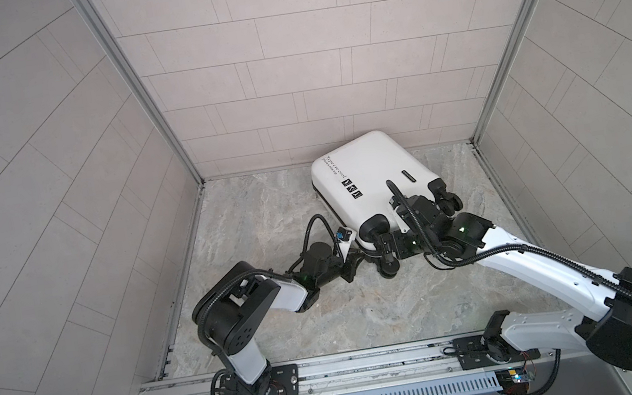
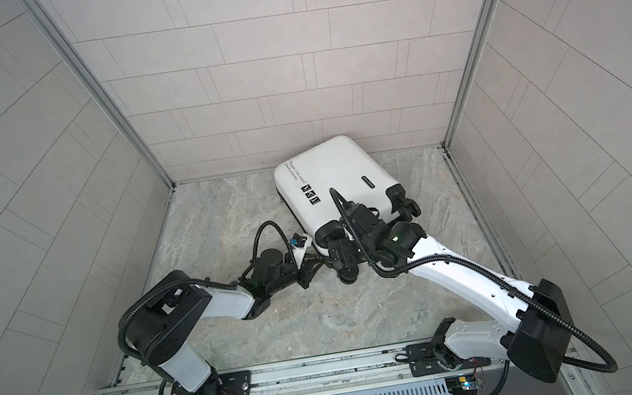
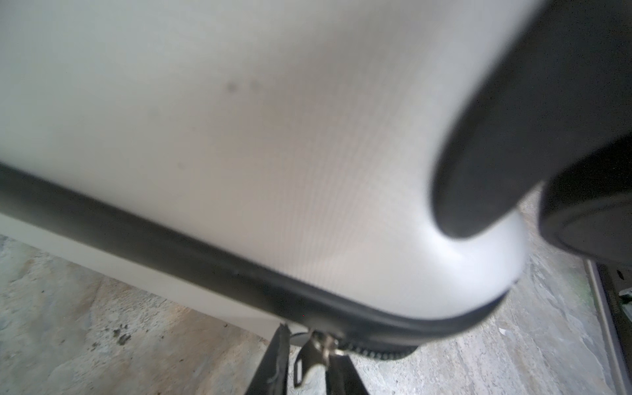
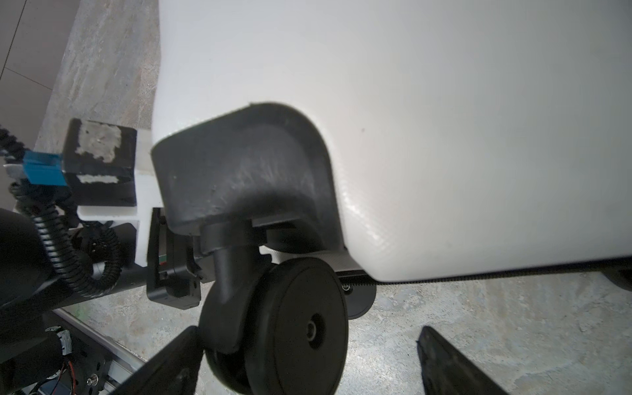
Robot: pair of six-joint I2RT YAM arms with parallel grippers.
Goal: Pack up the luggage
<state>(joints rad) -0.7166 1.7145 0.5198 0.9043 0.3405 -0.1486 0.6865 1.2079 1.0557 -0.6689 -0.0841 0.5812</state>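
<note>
White textured hard-shell luggage (image 1: 370,174) lies flat, right of centre in both top views. Left gripper (image 3: 309,345) narrowly brackets its metal zipper pull (image 3: 313,355), grip unclear; right gripper (image 4: 309,329) gapes around a black disc wheel (image 4: 294,328).

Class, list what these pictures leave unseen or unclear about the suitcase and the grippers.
- Inside of the luggage: hidden by its white shell, every view.
- Whether the left gripper pinches the zipper pull: left wrist view, blurred.
- Small lettering: both top views, too small.
- Far wheel: right wrist view, behind the near wheel.
</note>
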